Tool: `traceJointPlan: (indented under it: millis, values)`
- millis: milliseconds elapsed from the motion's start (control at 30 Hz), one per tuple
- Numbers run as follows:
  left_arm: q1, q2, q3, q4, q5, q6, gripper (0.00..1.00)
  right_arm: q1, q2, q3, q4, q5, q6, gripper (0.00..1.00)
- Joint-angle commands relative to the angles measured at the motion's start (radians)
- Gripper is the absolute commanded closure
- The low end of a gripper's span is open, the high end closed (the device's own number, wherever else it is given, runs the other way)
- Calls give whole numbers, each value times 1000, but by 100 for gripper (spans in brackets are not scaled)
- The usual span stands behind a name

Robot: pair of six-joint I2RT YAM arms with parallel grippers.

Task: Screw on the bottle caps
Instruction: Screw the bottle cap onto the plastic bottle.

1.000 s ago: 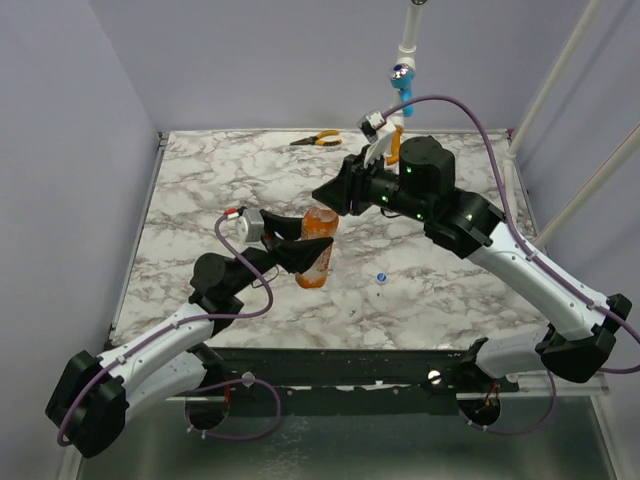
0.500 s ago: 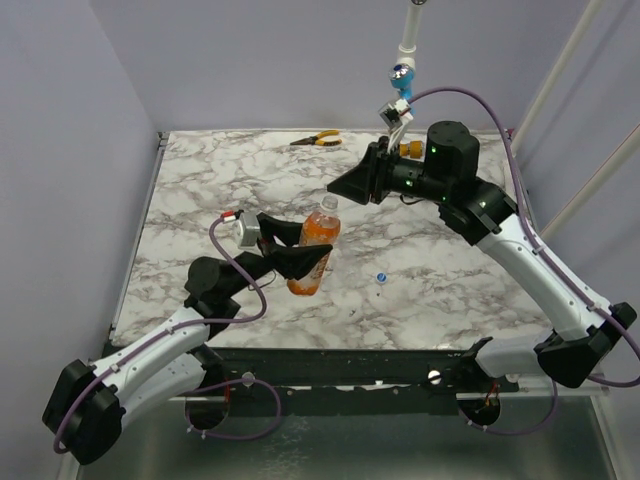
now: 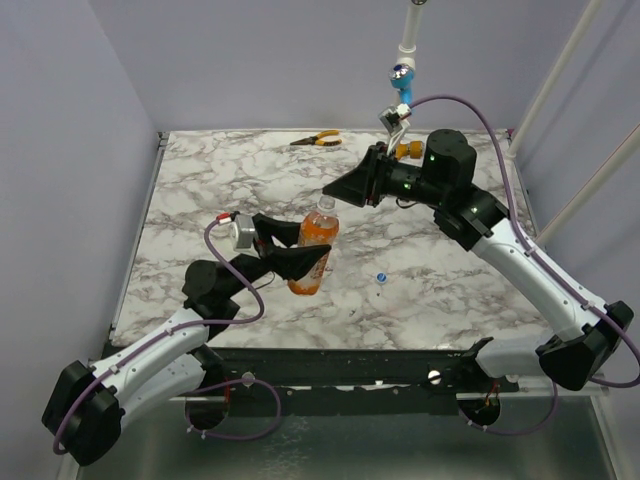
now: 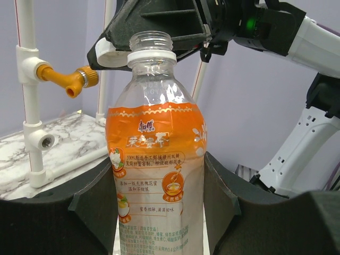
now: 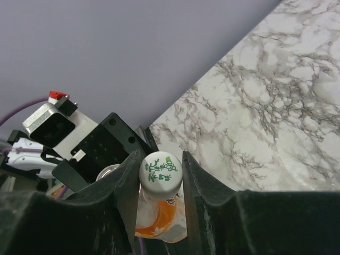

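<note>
Right gripper (image 3: 333,190): clenched on the whitish cap (image 5: 161,175), which is pinched between both fingers with its printed top facing my wrist camera.
Left gripper (image 3: 303,260): clamped around the labelled body of the bottle (image 4: 156,138), carrying it clear of the table (image 3: 200,180).
Bottle mouth (image 4: 151,40): open, threads bare, no cap on it.
Long axis: tilted, with the base low toward my left arm and the neck rising toward the far edge and my right gripper.
Deciding relation: the mouth lies just below my right gripper's tip, so my right arm is the nearer one. I judge the cap must come down along that tilted neck axis, square to the rim.
Blue cap (image 3: 381,277): flat on the table to the right of the bottle, apart from both grippers.
Hidden: the cap's underside, and whether the cap touches the rim, which I cannot tell. The bottle's base is cut off in the left wrist view.
Background: pliers (image 3: 316,139) at the far edge; orange valve (image 4: 69,79) on white pipe.
</note>
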Motion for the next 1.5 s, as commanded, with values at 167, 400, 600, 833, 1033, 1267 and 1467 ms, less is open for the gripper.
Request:
traceJointPlan:
  millis: [167, 400, 600, 833, 1033, 1267, 1467]
  values:
    - [5, -3, -23, 41, -2, 1, 76, -16, -47, -29, 109, -57, 141, 65]
    - [4, -8, -21, 41, -9, 5, 76, -16, -33, -28, 120, -106, 149, 65]
    - [4, 1, -6, 47, 3, -2, 76, -16, -24, -52, 122, -109, 135, 65]
    - [4, 14, 0, 60, 11, -12, 76, -16, -12, -54, 111, -101, 108, 65]
    - [4, 32, 9, 81, 18, -23, 76, -16, -6, -57, 104, -100, 103, 65]
    - [3, 52, 17, 80, 11, -15, 76, -16, -7, -55, 87, -91, 87, 65]
    - [5, 64, 13, 90, -6, -17, 76, -16, -15, -61, 67, -85, 70, 66]
